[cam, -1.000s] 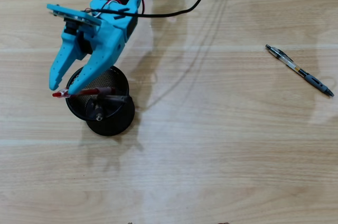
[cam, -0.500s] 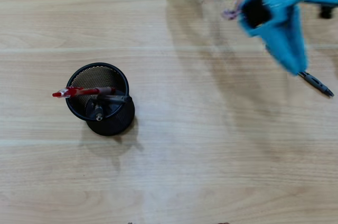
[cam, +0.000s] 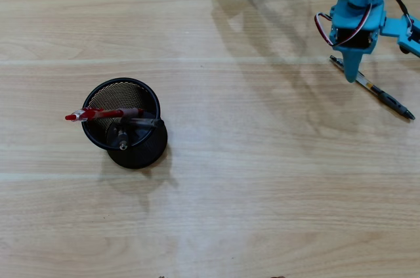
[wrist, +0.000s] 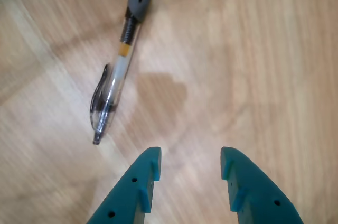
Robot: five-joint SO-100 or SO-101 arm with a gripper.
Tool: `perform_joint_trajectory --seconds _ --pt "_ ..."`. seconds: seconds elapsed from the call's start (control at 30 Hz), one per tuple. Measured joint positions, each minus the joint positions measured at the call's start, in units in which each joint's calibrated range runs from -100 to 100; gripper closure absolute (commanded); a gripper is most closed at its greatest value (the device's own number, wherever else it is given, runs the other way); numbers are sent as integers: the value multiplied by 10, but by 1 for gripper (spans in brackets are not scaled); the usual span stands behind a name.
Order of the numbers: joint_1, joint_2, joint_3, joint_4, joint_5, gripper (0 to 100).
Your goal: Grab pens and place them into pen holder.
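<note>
A black mesh pen holder (cam: pixel 154 104) stands on the wooden table at the left in the overhead view. It holds a red pen (cam: pixel 98 114) and a dark pen (cam: pixel 141 122). A clear pen with a black grip (cam: pixel 377 90) lies on the table at the right; in the wrist view this pen (wrist: pixel 119 71) lies up and to the left of the fingertips. My teal gripper (cam: pixel 352 75) (wrist: pixel 189 160) hovers by the pen's end, open and empty. The jaws stand apart with bare table between them.
The arm's teal body (cam: pixel 361 2) fills the upper right corner of the overhead view. Wooden tabletop (cam: pixel 262 179) stretches between the loose pen and the holder.
</note>
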Motion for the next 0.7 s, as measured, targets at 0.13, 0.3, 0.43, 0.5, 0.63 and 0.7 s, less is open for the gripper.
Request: perform_joint_trajectory --seconds 0.13,0.3,0.43,0.5,0.63,0.7 --pt "-3 19 -1 0 -21 87" --pt "-39 60 -2 2 -58 87" --pt "-79 90 -20 2 -101 87" --pt "-96 104 -42 2 -115 87" --pt "-105 147 -88 2 -123 87" --pt "-105 170 -108 2 -123 87"
